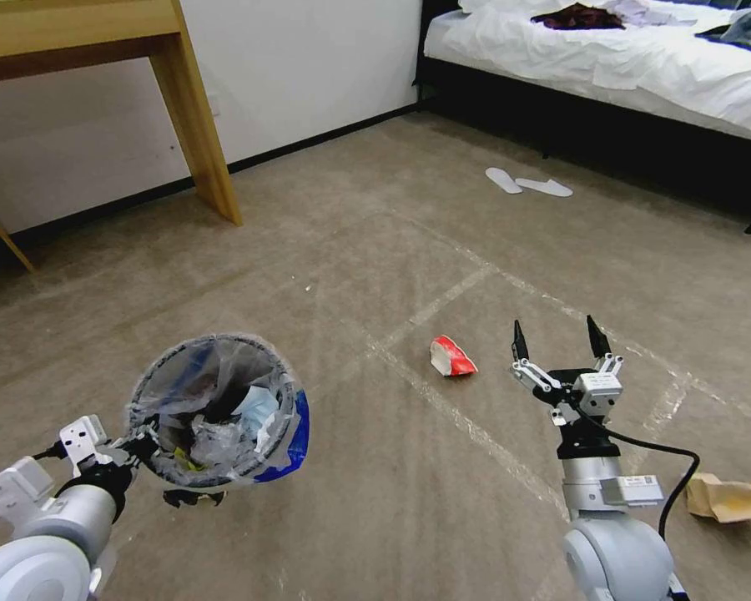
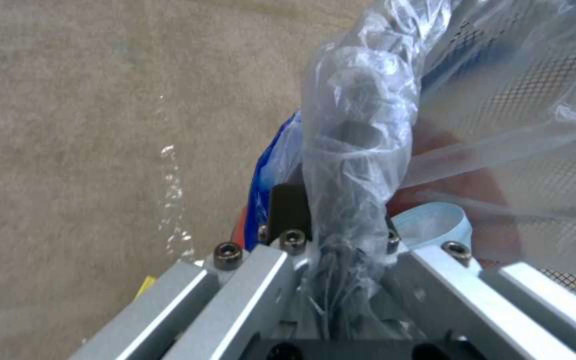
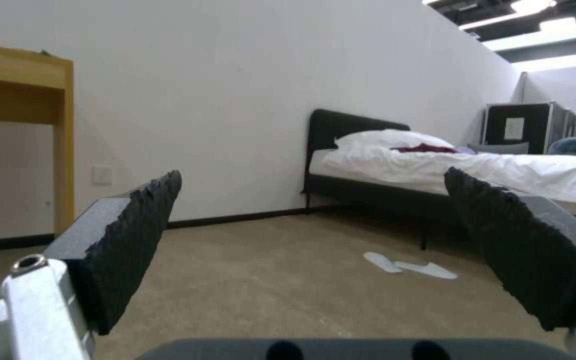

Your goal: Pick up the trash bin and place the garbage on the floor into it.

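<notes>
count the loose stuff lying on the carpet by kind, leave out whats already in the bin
Red-white crushed carton: 1
Brown paper bag: 1
White slippers: 2
Dark and yellow wrapper: 1
Total: 5 on the carpet; three are garbage.

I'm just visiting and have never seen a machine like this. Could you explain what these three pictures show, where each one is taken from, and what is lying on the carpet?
It is a wheeled robot with two arms, each ending in a two-fingered gripper. The wide picture comes from a camera on its head, looking down at the floor. The other two come from cameras on its wrists.

The left gripper is clamped on the plastic-lined rim of the trash bin, holding it up; the left wrist view shows that rim pinched up close. The bin already holds some litter.

The right gripper is open and holds nothing; its wrist camera looks out between its two black pads toward the bed.

On the carpet lie a red-and-white crushed carton, a brown paper bag, a dark and yellow wrapper and white slippers.
</notes>
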